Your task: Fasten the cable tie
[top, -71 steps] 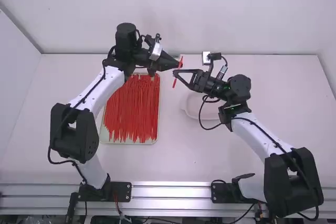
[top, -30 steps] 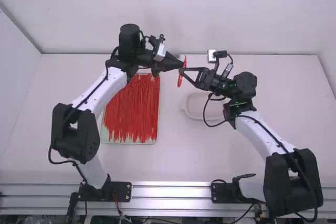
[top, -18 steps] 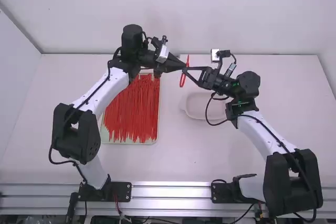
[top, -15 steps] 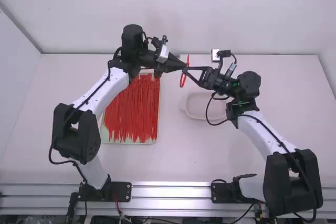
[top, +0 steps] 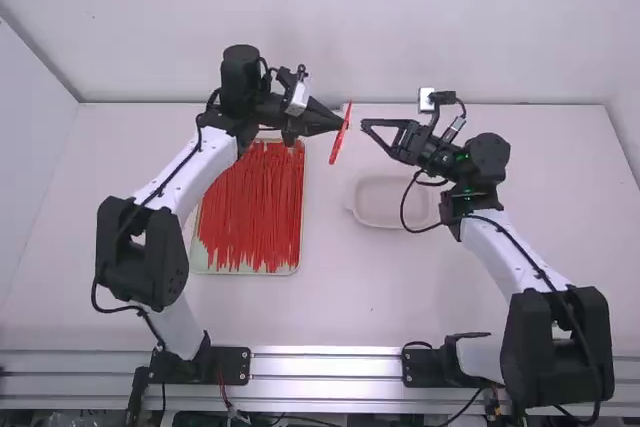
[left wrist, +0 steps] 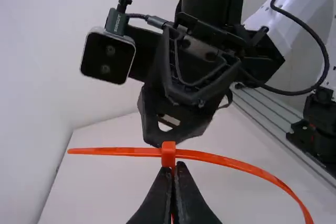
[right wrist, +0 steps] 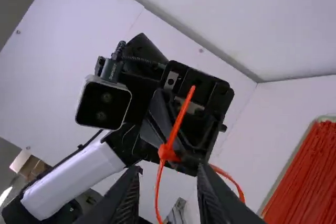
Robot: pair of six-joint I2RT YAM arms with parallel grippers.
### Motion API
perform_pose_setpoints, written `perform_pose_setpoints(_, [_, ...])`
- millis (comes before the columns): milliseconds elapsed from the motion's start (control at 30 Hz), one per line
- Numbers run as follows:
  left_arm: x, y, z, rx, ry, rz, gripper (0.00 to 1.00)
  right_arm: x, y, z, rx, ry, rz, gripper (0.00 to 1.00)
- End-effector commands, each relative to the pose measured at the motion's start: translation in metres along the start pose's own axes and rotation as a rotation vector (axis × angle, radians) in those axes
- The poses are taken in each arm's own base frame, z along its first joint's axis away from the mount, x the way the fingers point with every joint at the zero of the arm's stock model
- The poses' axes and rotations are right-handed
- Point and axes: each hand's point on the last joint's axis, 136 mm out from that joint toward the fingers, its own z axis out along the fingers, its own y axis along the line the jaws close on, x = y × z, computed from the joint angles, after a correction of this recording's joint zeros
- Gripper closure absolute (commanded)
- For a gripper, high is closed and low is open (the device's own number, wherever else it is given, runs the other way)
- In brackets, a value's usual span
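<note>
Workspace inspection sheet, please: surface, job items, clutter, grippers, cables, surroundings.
Surface: white table, no spills seen.
Job's things: red cable tie held off the table by its head; spare ties piled in a tray.
Clutter: white dish beside the tray, looks empty.
Grippers: left gripper shut on the tie's head; right gripper open, facing the tie, not touching it.
Cables: black cable loops off the right wrist, crossing the dish in the high view.
Surroundings: white walls; rail at the arm bases.
</note>
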Motion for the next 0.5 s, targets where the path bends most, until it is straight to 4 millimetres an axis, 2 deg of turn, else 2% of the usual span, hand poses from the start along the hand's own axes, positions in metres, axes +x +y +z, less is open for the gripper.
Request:
perform_pose_setpoints(0, [-0.001,-0.006,-0.002,0.031,-0.015,-0.031,0.98,-0.007,0.009,0.003,-0.019,-0.005,-0.036,0.68])
perform_pose_setpoints(133, [-0.002,-0.009,0.006,0.049,-0.019,-0.045,0.98,-0.009,0.009,0.003,-0.017,-0.017,-0.039,0.61])
perform_pose_setpoints(467, [-0.004,-0.019,0.025,0.096,-0.029,-0.053,0.98,-0.018,0.007,0.006,0.000,-0.080,-0.057,0.56])
